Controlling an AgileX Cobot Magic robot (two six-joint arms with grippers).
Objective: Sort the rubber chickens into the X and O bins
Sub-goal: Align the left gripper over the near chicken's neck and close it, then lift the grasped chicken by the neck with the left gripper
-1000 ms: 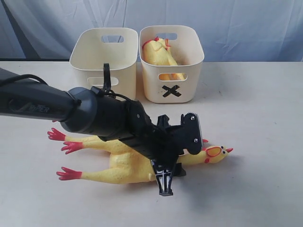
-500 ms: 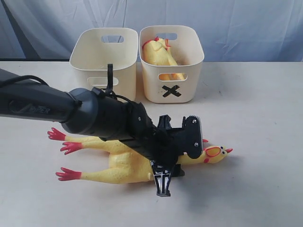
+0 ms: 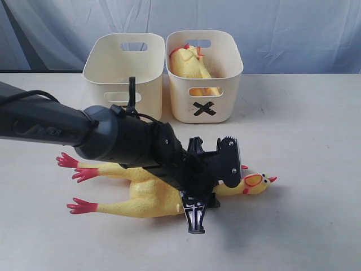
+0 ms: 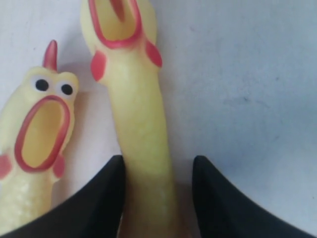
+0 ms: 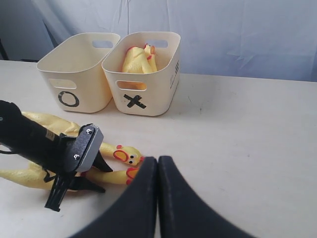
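Observation:
Two yellow rubber chickens lie side by side on the table. My left gripper (image 4: 157,171) is open and straddles the neck of one chicken (image 4: 141,119), whose head (image 3: 256,183) points right. One finger touches the neck and a gap shows at the other. The second chicken (image 4: 42,129) lies beside it, its head just outside the jaws. A third chicken (image 3: 189,62) sits in the X bin (image 3: 225,110). The O bin (image 5: 59,74) stands beside it. My right gripper (image 5: 157,161) is shut on nothing, above the table.
The left arm (image 3: 67,132) stretches across the table in front of the O bin (image 3: 96,70) and hides its mark in the exterior view. The chickens' red feet (image 3: 79,169) point left. A blue-grey cloth hangs behind the bins.
The left arm has barely shifted over the chickens. The chickens and bins lie where they were.

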